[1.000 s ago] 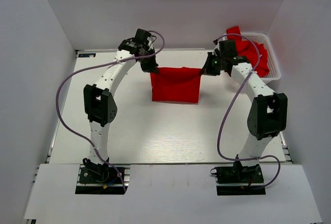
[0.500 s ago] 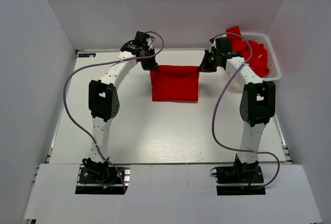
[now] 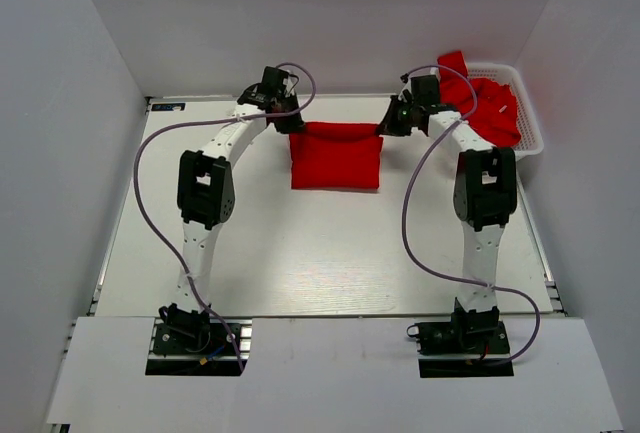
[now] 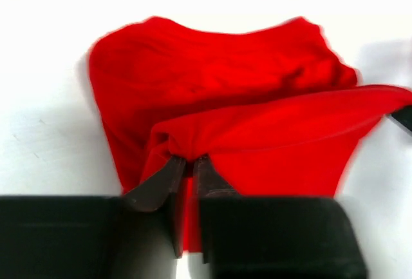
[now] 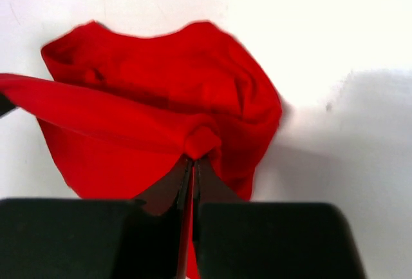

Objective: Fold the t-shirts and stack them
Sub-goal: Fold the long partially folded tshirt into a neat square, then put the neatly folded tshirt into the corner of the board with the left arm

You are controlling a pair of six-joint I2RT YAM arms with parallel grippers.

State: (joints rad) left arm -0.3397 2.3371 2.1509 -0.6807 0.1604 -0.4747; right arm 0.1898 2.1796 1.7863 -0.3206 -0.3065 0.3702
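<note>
**Raised edge could drop crooked**

The folded red shirt lies at the far middle of the worktop, its far edge lifted between both tools. The left tool is narrow, with cloth in the gap. The right tool pinches its corner tight. If one side lets go first, the edge may fall skewed, or the cloth may snag and drag the fold open.
</note>
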